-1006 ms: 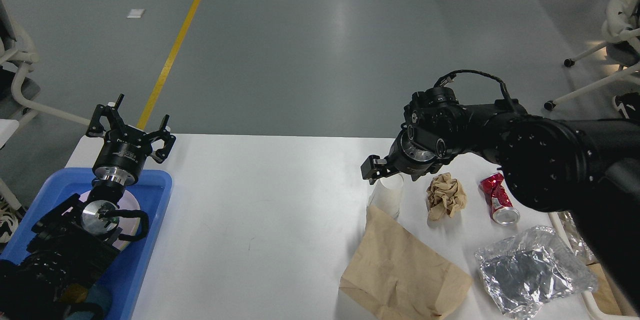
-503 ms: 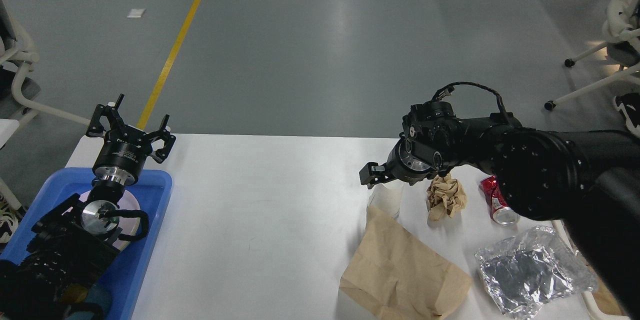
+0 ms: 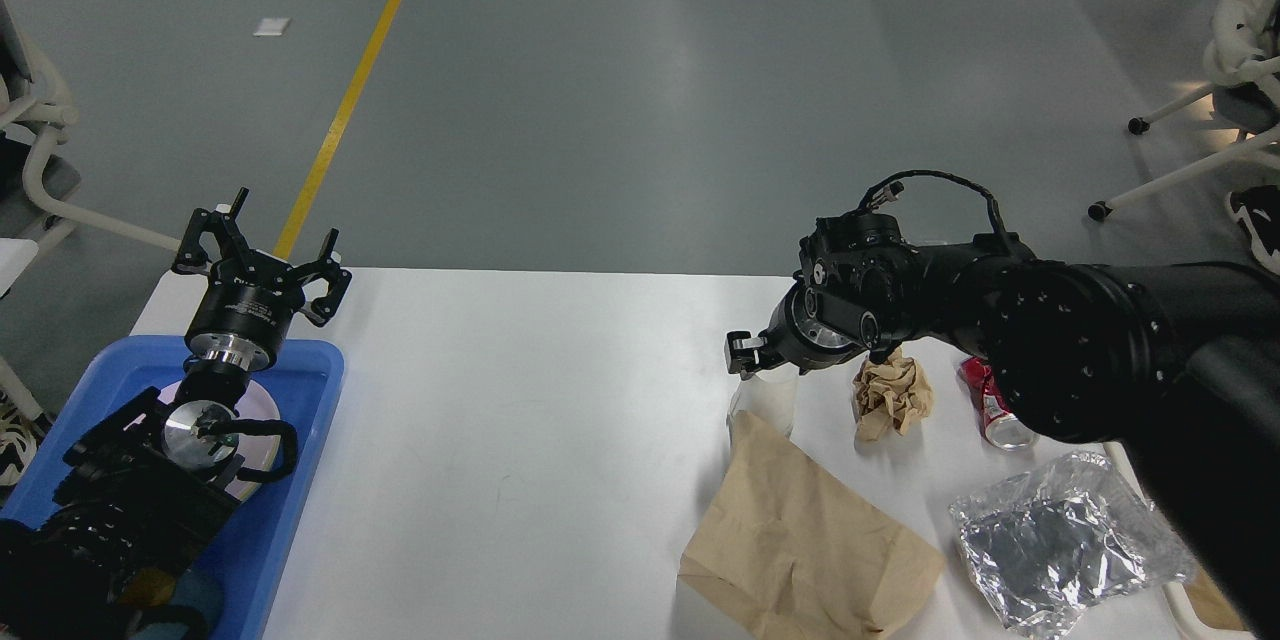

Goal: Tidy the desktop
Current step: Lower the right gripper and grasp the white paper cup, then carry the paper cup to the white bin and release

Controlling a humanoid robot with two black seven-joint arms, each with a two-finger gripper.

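The white desktop (image 3: 520, 400) fills the lower part of the head view. My left gripper (image 3: 262, 245) is open and empty, held over the far edge of a blue tray (image 3: 300, 420). My right gripper (image 3: 748, 358) is dark and seen end-on, right at the rim of a white cup (image 3: 765, 405) that stands on the desktop. I cannot tell whether its fingers hold the cup. A crumpled brown paper ball (image 3: 890, 395) and a crushed red can (image 3: 988, 410) lie just right of the cup.
A flat brown paper bag (image 3: 800, 530) lies in front of the cup. Crumpled silver foil (image 3: 1065, 540) lies at the right front. The blue tray holds a pale plate (image 3: 265, 420) under my left arm. Chairs stand on the floor at both sides.
My right gripper has come down and slightly left onto the top of the cup, now covering its rim. The left arm has not moved.
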